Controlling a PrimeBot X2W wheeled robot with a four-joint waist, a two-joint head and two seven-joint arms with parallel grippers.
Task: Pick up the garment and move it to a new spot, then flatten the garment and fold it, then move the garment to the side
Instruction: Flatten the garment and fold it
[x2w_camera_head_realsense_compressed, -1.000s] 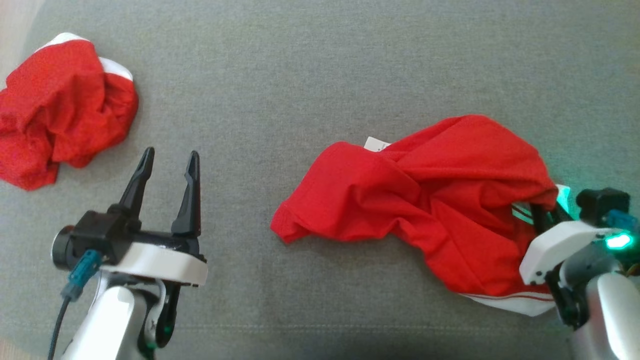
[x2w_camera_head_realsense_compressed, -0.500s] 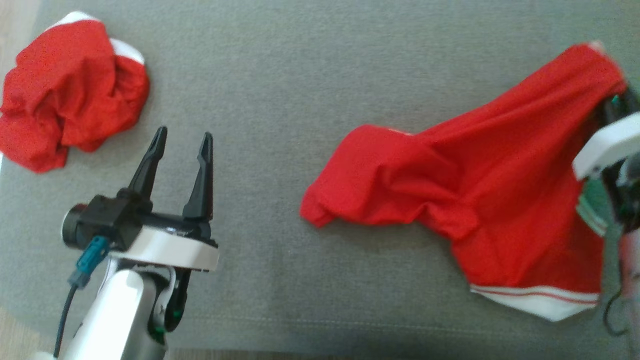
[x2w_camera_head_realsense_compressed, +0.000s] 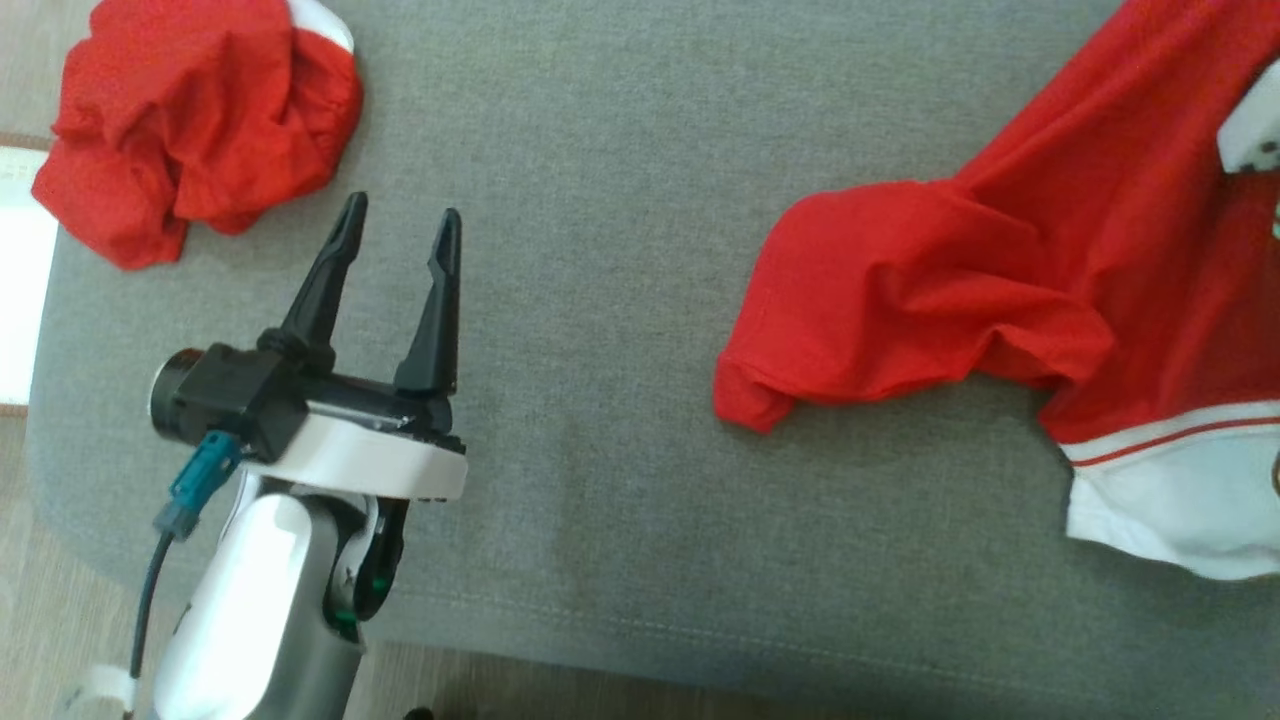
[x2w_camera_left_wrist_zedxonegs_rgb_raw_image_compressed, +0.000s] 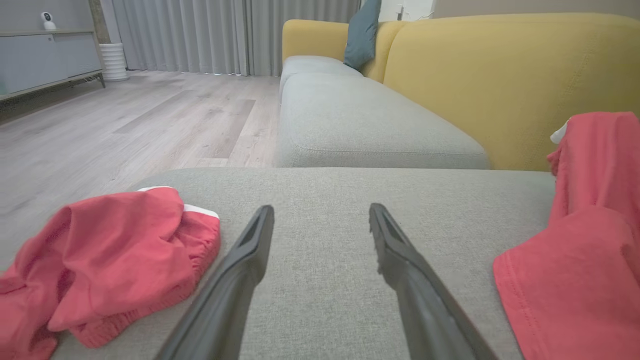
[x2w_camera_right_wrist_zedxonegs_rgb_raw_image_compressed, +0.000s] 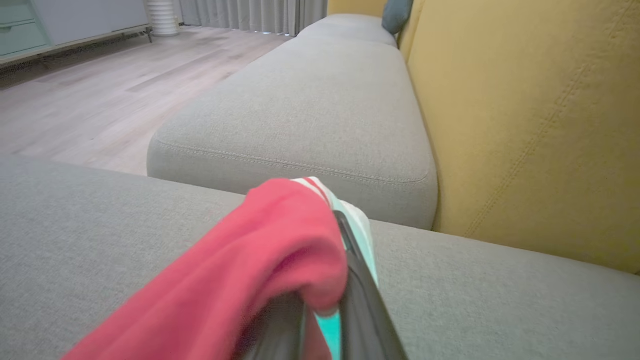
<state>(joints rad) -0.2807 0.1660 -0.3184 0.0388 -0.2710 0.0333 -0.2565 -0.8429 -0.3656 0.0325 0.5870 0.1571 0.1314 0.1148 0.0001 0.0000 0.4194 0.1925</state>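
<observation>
We pinch the red garment (x2w_camera_head_realsense_compressed: 1000, 270) tight in our right gripper (x2w_camera_right_wrist_zedxonegs_rgb_raw_image_compressed: 325, 240), one end up, the rest on the grey cushion (x2w_camera_head_realsense_compressed: 600, 150). Our left gripper (x2w_camera_head_realsense_compressed: 402, 208) is wide open and empty. Flattening and folding are left.

My head camera looks steeply down on the cushion (x2w_camera_head_realsense_compressed: 620, 150). Both wrist cameras sit low, facing along their jaws toward the sofa (x2w_camera_left_wrist_zedxonegs_rgb_raw_image_compressed: 500, 75). All share the garment (x2w_camera_head_realsense_compressed: 1000, 250), right of my left jaws.

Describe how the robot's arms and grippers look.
The left gripper has two long, tapered black fingers on a black body with a white wrist plate; a teal connector and dark cable hang beside its white-and-grey forearm. The right wrist casing is white.
</observation>
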